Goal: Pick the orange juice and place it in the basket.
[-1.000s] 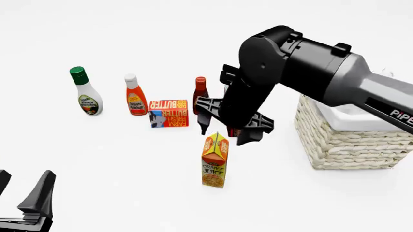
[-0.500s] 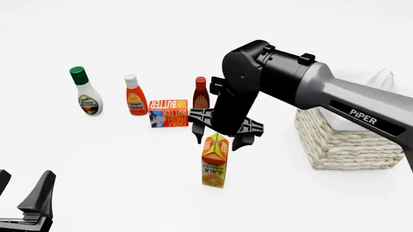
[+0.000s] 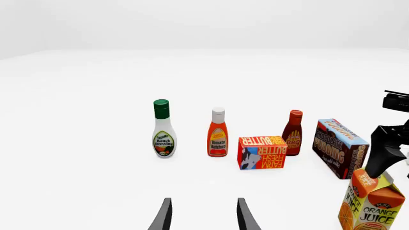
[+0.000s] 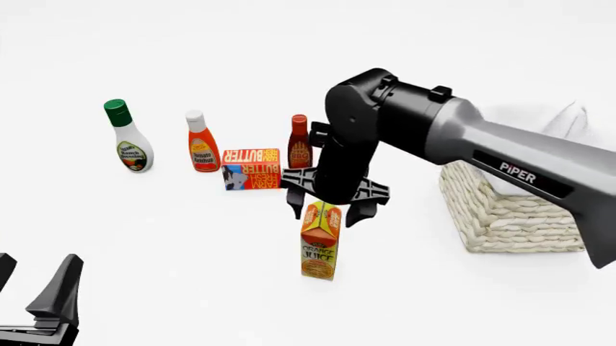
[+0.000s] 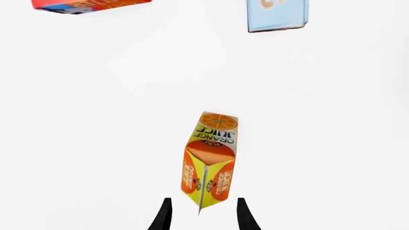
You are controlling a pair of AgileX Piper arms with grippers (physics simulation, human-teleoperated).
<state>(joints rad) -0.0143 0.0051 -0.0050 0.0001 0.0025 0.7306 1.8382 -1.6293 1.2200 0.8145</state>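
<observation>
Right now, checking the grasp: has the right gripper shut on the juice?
No: the right gripper is open, its fingers either side of the juice top with gaps showing.

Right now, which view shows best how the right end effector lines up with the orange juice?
Right wrist view: the right end effector straddles the orange juice ridge. Front view shows the arm covering the carton top; left wrist view cuts the carton off at the frame edge.

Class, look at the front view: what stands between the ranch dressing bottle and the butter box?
The tomato ketchup bottle stands between the ranch dressing bottle and the butter box. The left wrist view shows the same order.
</observation>
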